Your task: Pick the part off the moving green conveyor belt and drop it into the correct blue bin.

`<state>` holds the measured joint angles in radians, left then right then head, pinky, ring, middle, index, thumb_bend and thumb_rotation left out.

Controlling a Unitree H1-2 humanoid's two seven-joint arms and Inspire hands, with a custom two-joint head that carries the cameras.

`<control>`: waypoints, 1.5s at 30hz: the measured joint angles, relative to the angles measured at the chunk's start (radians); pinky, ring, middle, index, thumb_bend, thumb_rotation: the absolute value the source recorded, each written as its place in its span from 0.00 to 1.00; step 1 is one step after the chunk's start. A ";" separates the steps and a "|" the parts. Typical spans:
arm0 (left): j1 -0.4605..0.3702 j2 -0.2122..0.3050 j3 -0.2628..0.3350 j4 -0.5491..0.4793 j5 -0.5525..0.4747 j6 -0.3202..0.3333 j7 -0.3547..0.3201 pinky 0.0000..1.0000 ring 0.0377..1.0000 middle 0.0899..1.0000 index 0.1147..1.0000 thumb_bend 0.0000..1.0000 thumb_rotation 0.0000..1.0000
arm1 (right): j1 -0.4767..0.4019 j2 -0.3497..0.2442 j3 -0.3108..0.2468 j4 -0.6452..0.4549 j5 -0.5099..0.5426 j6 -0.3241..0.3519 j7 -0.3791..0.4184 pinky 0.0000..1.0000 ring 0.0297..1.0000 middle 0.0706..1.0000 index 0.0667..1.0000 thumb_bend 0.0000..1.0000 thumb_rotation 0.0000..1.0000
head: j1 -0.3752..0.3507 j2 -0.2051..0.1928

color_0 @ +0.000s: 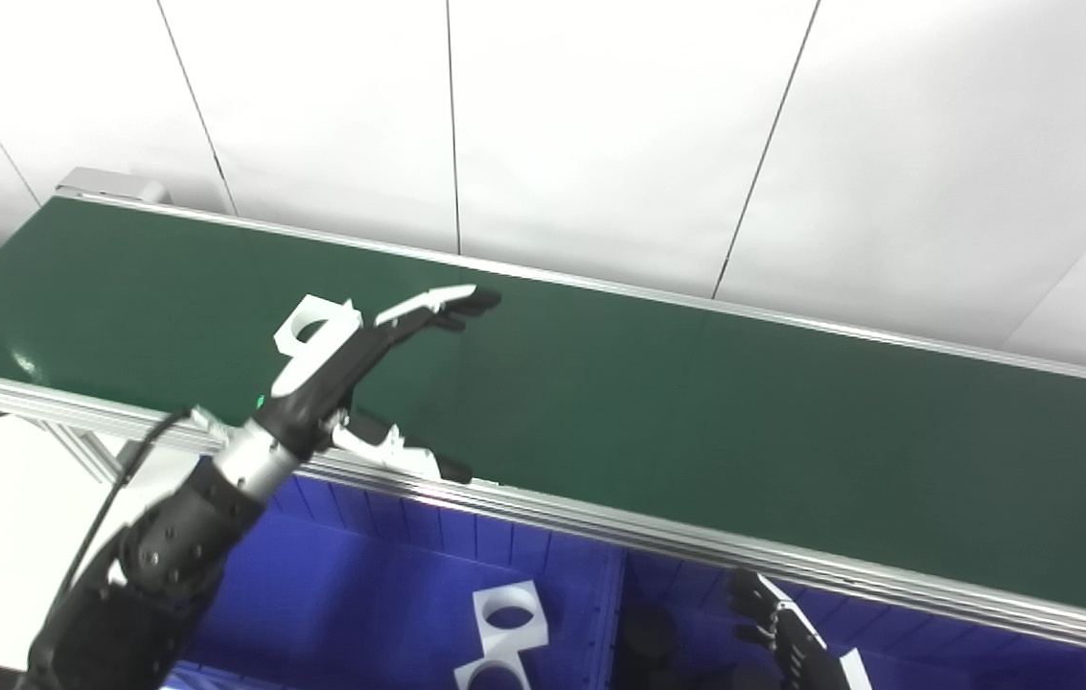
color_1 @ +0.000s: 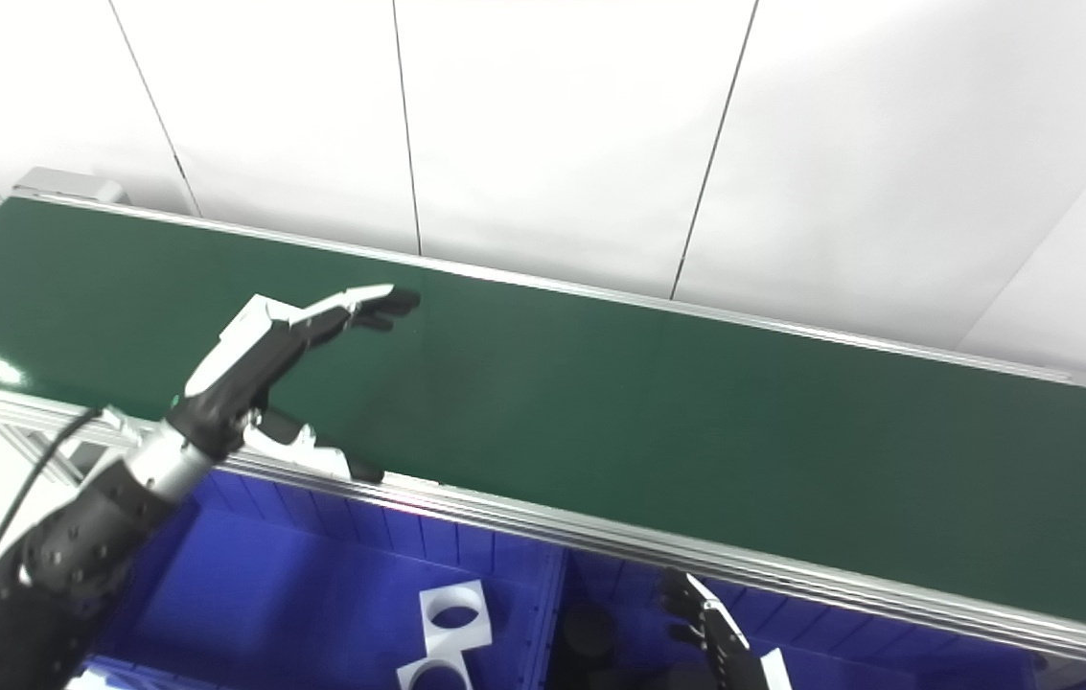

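White wall panels with thin dark seams back the long green conveyor belt (color_0: 696, 402), which runs in an aluminium frame across the view. On the belt's left part lies a white part (color_0: 311, 326) with a round hole, largely hidden in the right eye view behind the left hand (color_0: 351, 369). That hand reaches over the belt's near rail with fingers (color_0: 451, 302) stretched out flat and thumb spread toward the rail, holding nothing; the white part sits just beside its back, and whether they touch cannot be told. Below the rail stand 2 blue bins. The left bin (color_0: 360, 575) holds 2 white parts with holes (color_0: 509, 618). The right bin (color_0: 983, 652) holds dark round pieces (color_0: 648, 632), and the right hand (color_0: 787, 637) hangs low there, fingers apart, empty.
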<state>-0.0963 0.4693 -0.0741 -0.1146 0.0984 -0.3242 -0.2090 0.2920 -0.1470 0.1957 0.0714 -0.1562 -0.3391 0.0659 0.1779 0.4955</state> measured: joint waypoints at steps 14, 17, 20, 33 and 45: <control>-0.195 0.086 -0.003 0.275 0.119 0.031 -0.097 0.82 0.87 0.88 0.85 0.83 0.24 | -0.022 -0.003 0.000 0.040 0.014 -0.045 0.014 0.75 0.80 0.80 0.84 0.82 0.21 | -0.005 -0.006; -0.226 0.095 -0.011 0.334 0.145 0.029 -0.110 0.81 0.88 0.89 0.85 0.84 0.23 | -0.023 -0.007 -0.001 0.041 0.014 -0.054 0.014 0.75 0.80 0.80 0.84 0.82 0.21 | -0.008 -0.003; -0.254 0.100 -0.018 0.376 0.173 0.032 -0.115 0.80 0.88 0.90 0.86 0.85 0.22 | -0.023 -0.009 -0.003 0.041 0.018 -0.054 0.014 0.75 0.80 0.80 0.84 0.82 0.21 | -0.006 0.000; -0.368 0.110 -0.143 0.566 0.444 0.046 -0.082 0.90 0.92 0.91 0.89 0.92 0.22 | -0.022 -0.019 -0.007 0.041 0.040 -0.066 0.032 0.73 0.79 0.79 0.84 0.82 0.19 | 0.003 0.021; -0.405 0.108 -0.250 0.664 0.583 0.031 -0.034 0.93 0.94 0.93 0.89 0.95 0.15 | -0.016 -0.023 -0.010 0.037 0.067 -0.070 0.051 0.73 0.79 0.79 0.83 0.81 0.20 | 0.002 0.034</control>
<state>-0.5013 0.5775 -0.3240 0.5492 0.6818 -0.2928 -0.2432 0.2761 -0.1702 0.1853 0.1080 -0.0888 -0.4087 0.1172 0.1795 0.5292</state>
